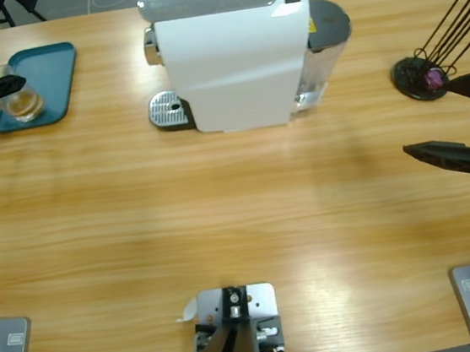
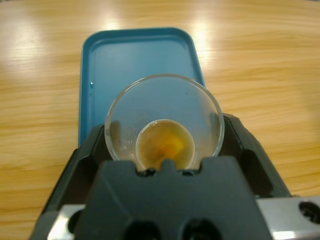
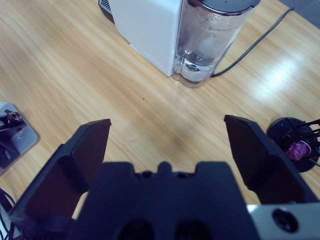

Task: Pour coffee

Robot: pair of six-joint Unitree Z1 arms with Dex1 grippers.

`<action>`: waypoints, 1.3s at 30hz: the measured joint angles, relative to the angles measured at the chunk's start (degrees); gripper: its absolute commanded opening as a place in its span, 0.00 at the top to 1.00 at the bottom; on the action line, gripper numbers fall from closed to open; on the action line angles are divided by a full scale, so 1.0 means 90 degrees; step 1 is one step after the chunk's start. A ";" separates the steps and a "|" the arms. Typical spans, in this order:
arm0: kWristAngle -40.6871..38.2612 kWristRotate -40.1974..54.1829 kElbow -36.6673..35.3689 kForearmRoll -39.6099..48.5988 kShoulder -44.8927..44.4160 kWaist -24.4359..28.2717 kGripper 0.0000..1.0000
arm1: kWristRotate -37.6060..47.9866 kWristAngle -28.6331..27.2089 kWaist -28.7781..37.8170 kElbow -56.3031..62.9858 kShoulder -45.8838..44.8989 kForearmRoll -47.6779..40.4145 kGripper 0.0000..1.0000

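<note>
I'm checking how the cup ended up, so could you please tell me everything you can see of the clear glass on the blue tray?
The glass is small, round, clear and looks smooth-walled, with a wide rim narrowing to a smaller base. It stands upright and holds only a shallow amber-brown pool of coffee across its bottom. The left hand is shut on it, a black jaw on either side. It sits over the near end of the teal tray, at the table's far left corner in the high view; whether its base rests on the tray cannot be told.
</note>
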 measured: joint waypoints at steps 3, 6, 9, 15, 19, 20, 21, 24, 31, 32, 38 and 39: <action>0.0000 -0.0001 -0.0001 0.0000 0.0120 0.0040 0.46 | 0.0000 0.0000 0.0000 0.0000 0.0000 0.0000 0.00; 0.0000 -0.0001 -0.0016 0.0000 0.0250 0.0058 0.43 | 0.0000 0.0000 0.0000 0.0000 0.0000 0.0000 0.00; 0.0000 -0.0001 -0.0085 -0.0014 0.0321 0.0060 0.06 | 0.0000 0.0000 0.0000 0.0000 0.0000 0.0000 0.00; 0.0000 -0.0021 -0.0136 -0.0085 0.0444 0.0064 0.00 | 0.0000 0.0000 0.0000 0.0000 0.0000 0.0000 0.00; 0.0000 -0.0069 -0.0135 -0.0085 0.0464 0.0066 0.00 | 0.0000 0.0000 0.0000 0.0001 0.0000 0.0000 0.00; 0.0000 -0.0072 -0.0135 -0.0085 0.0464 0.0066 0.00 | 0.0000 0.0000 0.0000 0.0001 0.0000 0.0000 0.00; 0.0000 -0.0072 -0.0135 -0.0085 0.0463 0.0066 0.00 | 0.0000 0.0000 0.0000 0.0001 0.0000 0.0000 0.00; 0.0000 -0.0072 -0.0131 -0.0079 0.0391 0.0066 0.00 | 0.0000 0.0000 0.0000 0.0006 0.0000 0.0000 0.00; 0.0000 -0.0073 -0.0076 0.0540 -0.0574 -0.0017 0.00 | 0.0000 0.0000 0.0000 0.0008 -0.0001 0.0000 0.00; 0.0000 -0.0073 -0.0077 0.0723 -0.0809 -0.0070 0.00 | 0.0000 0.0000 0.0000 0.0008 -0.0001 0.0000 0.00; -0.0003 -0.0073 -0.0149 0.2141 -0.2064 -0.1043 0.01 | 0.0009 0.0000 0.0000 0.0025 -0.0001 -0.0027 0.00; -0.0005 -0.0073 -0.0155 0.2333 -0.2208 -0.1287 0.01 | 0.0022 0.0000 0.0000 0.0030 -0.0001 -0.0040 0.00</action>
